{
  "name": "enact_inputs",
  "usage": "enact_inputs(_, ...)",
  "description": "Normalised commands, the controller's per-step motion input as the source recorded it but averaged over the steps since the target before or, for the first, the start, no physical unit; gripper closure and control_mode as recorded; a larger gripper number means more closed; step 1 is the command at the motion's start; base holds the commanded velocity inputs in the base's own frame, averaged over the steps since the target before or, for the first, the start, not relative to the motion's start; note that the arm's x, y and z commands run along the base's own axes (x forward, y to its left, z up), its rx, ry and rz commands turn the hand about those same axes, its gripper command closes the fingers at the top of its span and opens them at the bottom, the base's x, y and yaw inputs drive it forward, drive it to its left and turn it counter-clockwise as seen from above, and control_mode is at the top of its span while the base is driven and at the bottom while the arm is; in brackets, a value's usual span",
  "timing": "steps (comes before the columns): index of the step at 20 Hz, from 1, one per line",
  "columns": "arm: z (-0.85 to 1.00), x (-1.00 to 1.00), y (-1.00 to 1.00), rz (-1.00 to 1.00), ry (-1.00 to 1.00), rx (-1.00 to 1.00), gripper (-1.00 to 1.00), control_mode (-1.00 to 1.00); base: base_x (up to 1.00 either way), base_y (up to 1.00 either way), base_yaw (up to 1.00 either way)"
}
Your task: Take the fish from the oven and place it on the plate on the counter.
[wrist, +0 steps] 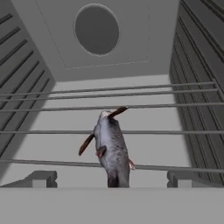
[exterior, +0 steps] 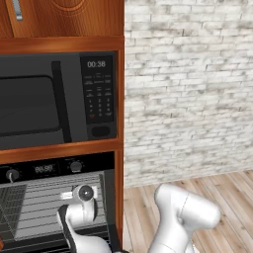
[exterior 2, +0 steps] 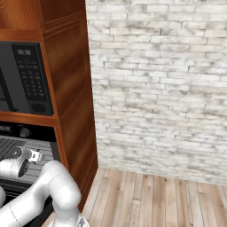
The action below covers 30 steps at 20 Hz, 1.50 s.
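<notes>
Inside the black built-in oven [wrist: 109, 65], the robot's two-finger claw [wrist: 111, 180] stands with its small grey fingertips [wrist: 41, 178] spread wide apart, gripping nothing. A slender silvery-grey fish with reddish-brown fins and tail [wrist: 111, 146] lies lengthwise on the thin wire rack [wrist: 175, 131] straight ahead of the claw, centred between the two tips, its near end just beyond them and its head pointing away toward the oven's back wall. That flat grey back wall carries a dark round fan disc [wrist: 96, 29] well beyond the fish, while ribbed grey side walls [wrist: 199, 65] run past the claw on either side. From the base views, the white arm with dark joints [exterior: 185, 215] reaches into the oven's open cavity below a strip with two round knobs [exterior: 75, 166] and a small display. Above sits a grey-black microwave with a keypad [exterior: 99, 94], framed in glossy reddish wood cabinetry [exterior 2: 71, 84]. Beside it stand a whitewashed brick wall [exterior 2: 159, 88] and pale plank flooring [exterior 2: 150, 199].
</notes>
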Motion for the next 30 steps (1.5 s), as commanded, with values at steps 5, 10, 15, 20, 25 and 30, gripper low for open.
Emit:
enact_inputs(5,-0.35,0.14,0.16,-0.03,0.0,-0.01,-1.0,-1.0,0.0,0.0,0.0)
enact_inputs(10,-0.39,0.24,0.02,0.0,0.0,-0.02,-1.0,-1.0,0.0,0.0,0.0)
enact_inputs(15,-0.26,0.26,0.0,0.0,0.0,-0.03,-1.0,-1.0,0.0,0.0,0.0)
enact_inputs(20,-0.27,0.24,0.0,0.0,-0.03,-0.04,-1.0,-1.0,0.0,0.0,0.0)
enact_inputs(25,-0.42,0.15,0.0,0.0,-0.07,-0.04,-1.0,-1.0,0.0,0.0,0.0)
enact_inputs(30,-0.38,0.0,0.0,0.0,-0.1,-0.01,-1.0,-1.0,0.0,0.0,0.0)
